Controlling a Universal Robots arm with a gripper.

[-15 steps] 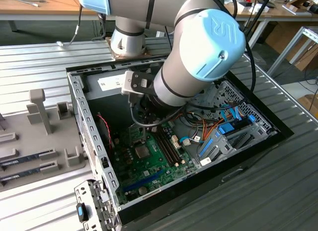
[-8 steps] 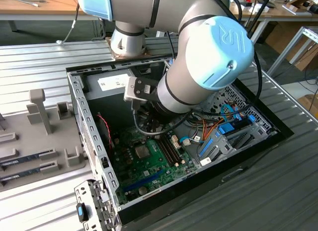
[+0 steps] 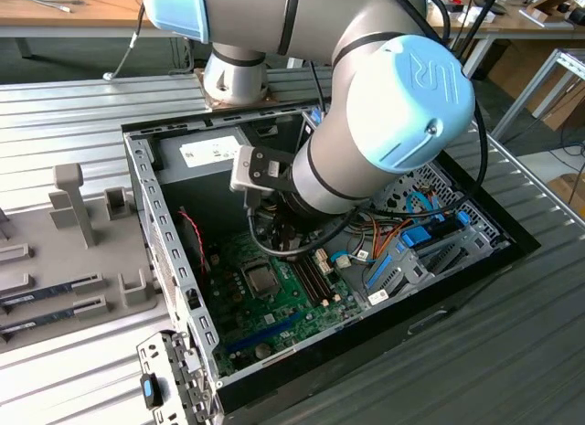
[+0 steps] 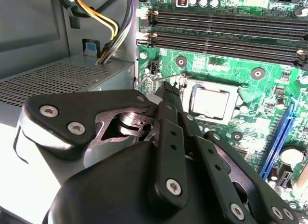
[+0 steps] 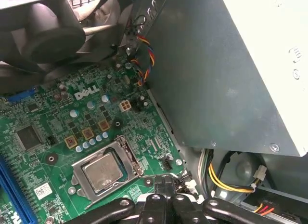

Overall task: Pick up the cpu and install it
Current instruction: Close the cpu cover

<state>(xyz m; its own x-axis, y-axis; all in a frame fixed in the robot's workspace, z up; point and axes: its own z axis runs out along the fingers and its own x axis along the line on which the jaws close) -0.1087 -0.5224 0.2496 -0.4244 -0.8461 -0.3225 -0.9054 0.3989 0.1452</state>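
Open computer case with the arm reaching in. The cpu (image 4: pixel 209 102) lies flat in its socket on the green motherboard (image 4: pixel 269 89), framed by the socket's metal bracket; in the first wrist view the same chip (image 5: pixel 102 171) sits inside the frame with its dull silvery top facing up, and in the exterior view it appears as a small grey square (image 3: pixel 260 280) near the middle of the board. The gripper (image 4: pixel 166 91) hangs above the board just beside the socket — in the exterior view, at about 12 o'clock from the chip. Its fingers (image 4: pixel 169 96) are pressed together to a narrow tip and pinch nothing; the tip is apart from the chip.

Handling, as judged: a light, stiff, flat part with a smooth metal lid that offers little friction — likely to slip under a weak pinch. The underside contacts and the socket beneath should be treated as fragile, so the chip wants a level hold. The sensible place to take hold is across two opposite edges of the lid, never the underside. Seated as it is, the frame leaves little edge exposed.

Surrounding parts: the memory slots (image 4: pixel 226 26), the grey power supply (image 5: pixel 231 65) and its bundled wires (image 4: pixel 108 26).
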